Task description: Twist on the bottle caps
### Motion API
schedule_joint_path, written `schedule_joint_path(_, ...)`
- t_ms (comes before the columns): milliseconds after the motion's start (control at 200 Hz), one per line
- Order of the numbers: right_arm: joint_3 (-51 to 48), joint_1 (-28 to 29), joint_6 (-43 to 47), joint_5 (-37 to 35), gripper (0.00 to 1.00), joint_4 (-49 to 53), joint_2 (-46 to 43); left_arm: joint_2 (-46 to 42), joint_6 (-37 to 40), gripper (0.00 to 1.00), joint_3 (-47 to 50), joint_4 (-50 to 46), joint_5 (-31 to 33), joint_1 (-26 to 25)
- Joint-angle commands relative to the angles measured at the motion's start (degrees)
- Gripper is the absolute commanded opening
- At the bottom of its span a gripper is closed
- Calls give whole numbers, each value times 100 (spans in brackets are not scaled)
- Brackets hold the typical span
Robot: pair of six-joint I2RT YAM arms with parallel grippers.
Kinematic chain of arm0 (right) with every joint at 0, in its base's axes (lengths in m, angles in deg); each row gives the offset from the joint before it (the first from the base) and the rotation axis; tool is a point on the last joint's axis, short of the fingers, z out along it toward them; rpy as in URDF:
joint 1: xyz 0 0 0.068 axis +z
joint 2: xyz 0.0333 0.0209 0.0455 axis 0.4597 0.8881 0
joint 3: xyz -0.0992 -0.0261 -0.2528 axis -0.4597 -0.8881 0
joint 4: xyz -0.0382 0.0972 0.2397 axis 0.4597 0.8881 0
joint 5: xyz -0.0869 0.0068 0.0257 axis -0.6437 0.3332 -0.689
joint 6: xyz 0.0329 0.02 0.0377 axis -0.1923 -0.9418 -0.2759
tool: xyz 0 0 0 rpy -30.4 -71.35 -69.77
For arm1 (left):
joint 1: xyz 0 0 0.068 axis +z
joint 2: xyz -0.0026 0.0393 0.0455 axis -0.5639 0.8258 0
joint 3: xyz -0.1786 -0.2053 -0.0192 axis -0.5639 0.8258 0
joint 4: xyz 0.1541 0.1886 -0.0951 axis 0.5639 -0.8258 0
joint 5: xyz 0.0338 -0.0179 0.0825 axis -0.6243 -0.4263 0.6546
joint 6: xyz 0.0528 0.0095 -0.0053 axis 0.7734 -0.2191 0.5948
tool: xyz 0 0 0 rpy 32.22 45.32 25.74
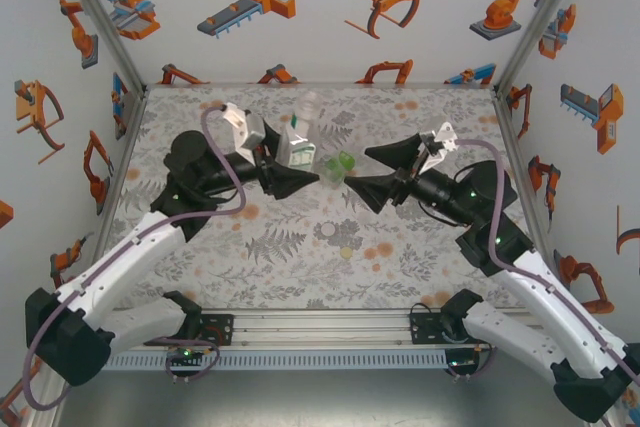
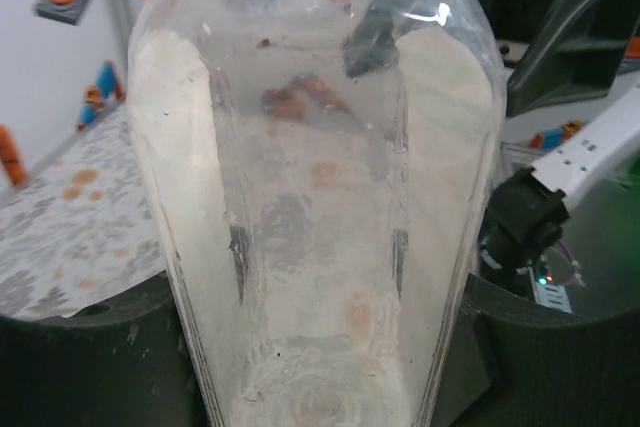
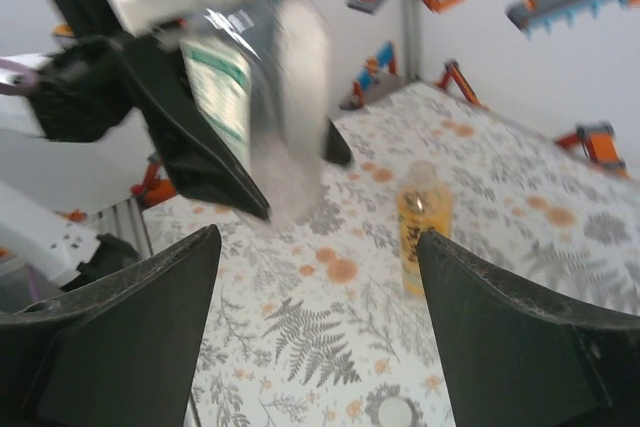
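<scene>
The clear bottle (image 2: 320,197) runs off the left wrist view at 12 and 6 o'clock. In the right wrist view it is blurred, and a cap (image 3: 392,411) is cut off at 6 o'clock.

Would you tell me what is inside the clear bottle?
Nothing visible inside the clear bottle through its bare wall; the mat shows through. Its label hides the rest.
</scene>
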Motion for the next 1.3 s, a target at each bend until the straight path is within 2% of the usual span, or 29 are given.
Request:
schedule_joint_path(0,-165,45,-734,-1139,67,706,219,-268,-89,20,-209,-353,-112,506)
schedule_joint_path(215,274,438,-1536,-2452,58,2424,1064,-563,280,17,-109,-929,-47,1213)
schedule_joint_path(310,602,530,-1856,-2661,58,3256,1582,-659,406,16,49,-997,18,1405)
schedule_joint_path(591,933,592,-2359,-2870,56,4507,2743,-783,708,16,168,-1271,-22,1463)
schedule_joint_path(736,1468,686,-2459,-3489,59,5293,3519,-746,643,17,187,-1230,-63,1461)
schedule_joint_path(846,1633,786,-2381,-3584,63,5370,3740,-792,661,17,209,-1242,-61,1460)
schedule_joint_path(956,1467,821,-2401,-3464,67,4977,3639,-836,687,17,222,-1261,-55,1475)
schedule_joint_path(1081,1270,821,-2536,-3388,66,4590,3546,-831,677,17,222,-1257,-56,1469)
schedule_joint_path(1297,1821,998,-2538,-3557,65,4812,4117,-863,637,17,266,-1182,-34,1478)
